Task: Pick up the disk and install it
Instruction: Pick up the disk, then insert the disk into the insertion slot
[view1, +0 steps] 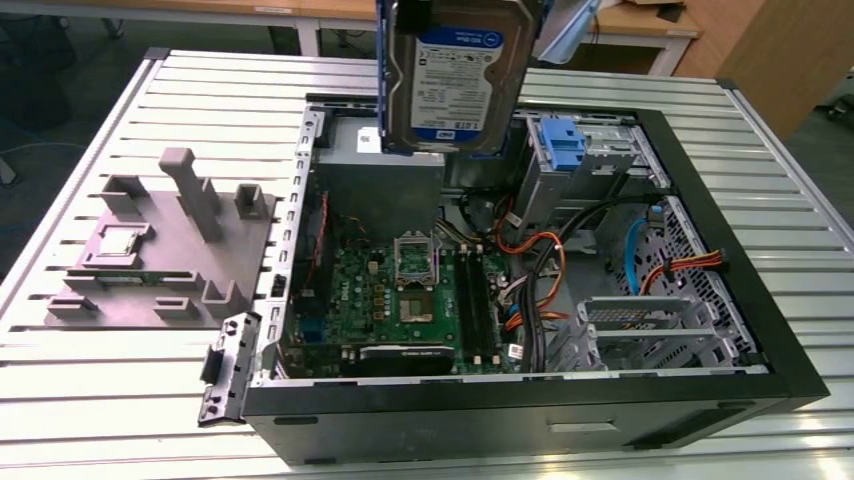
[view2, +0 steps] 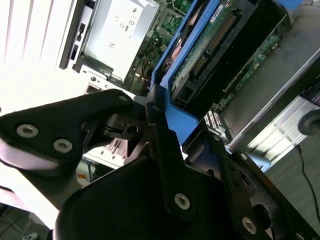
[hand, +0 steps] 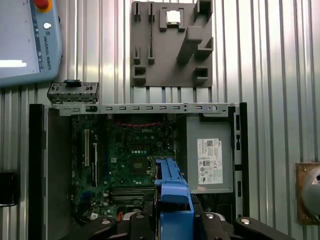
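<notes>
The disk (view1: 454, 75) hangs upright high above the back of the open computer case (view1: 534, 400), its blue-and-white label facing the exterior camera and its blue carrier framing it. In both wrist views my gripper (hand: 173, 216) (view2: 172, 135) is shut on the disk's blue carrier (hand: 172, 197) (view2: 172, 112), with a black finger (hand: 145, 217) on each side. The disk's green circuit-board side (view2: 210, 40) shows in the second wrist view. Far below the held disk lies the motherboard (hand: 130, 155).
A grey multi-post fixture block (view1: 160, 250) stands on the slatted metal table (view1: 107, 400) at the exterior view's left. A blue bracket (view1: 567, 145) sits on the case's upper drive bay. Cables (view1: 561, 270), a power supply (hand: 210, 155) and a teach pendant (hand: 27, 40) are in view.
</notes>
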